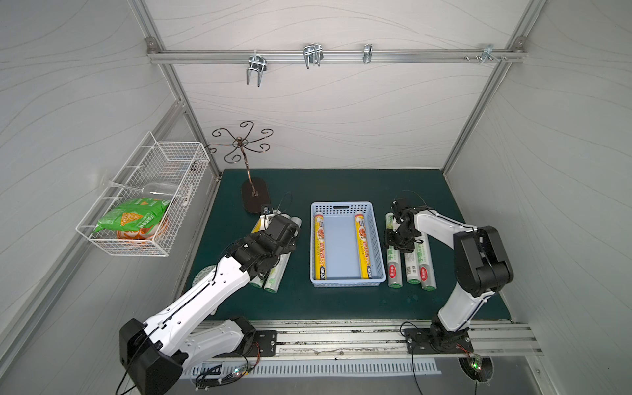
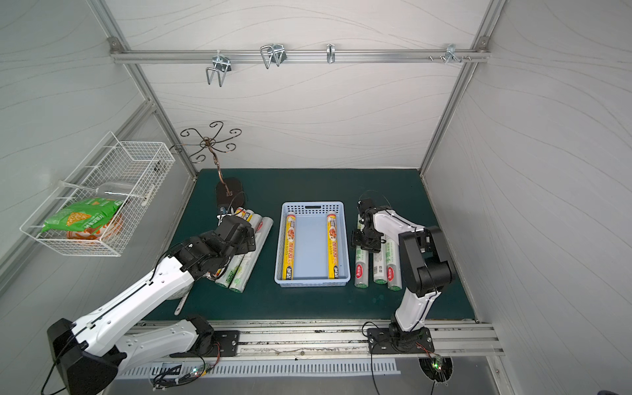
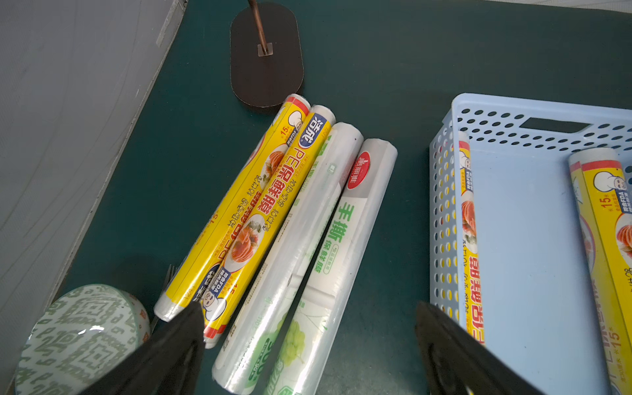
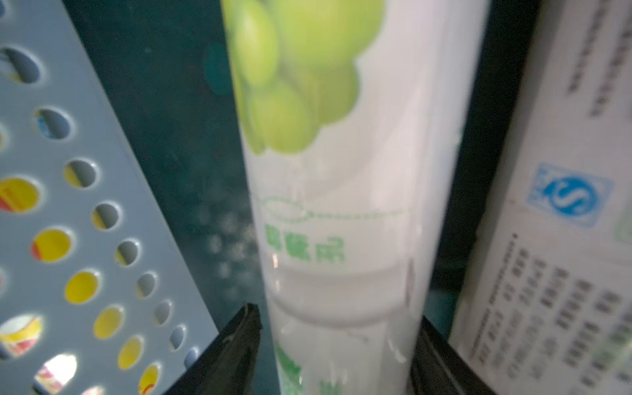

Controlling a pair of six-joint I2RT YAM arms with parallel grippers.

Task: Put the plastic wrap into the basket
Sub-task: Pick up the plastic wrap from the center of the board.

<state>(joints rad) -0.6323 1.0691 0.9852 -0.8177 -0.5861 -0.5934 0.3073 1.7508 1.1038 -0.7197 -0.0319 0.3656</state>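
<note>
The pale-blue basket sits mid-table and holds two yellow plastic wrap rolls, one along each long wall. To its left lie two yellow rolls and two white ones side by side. My left gripper hovers open above their near ends. To the basket's right lie three white rolls. My right gripper is down over the one nearest the basket. Its fingers straddle that roll, with a narrow gap on one side. The roll rests on the mat.
A brown stand base sits just beyond the left rolls. A patterned bowl and a fork lie by the left wall. A white wire basket with snack bags hangs on that wall.
</note>
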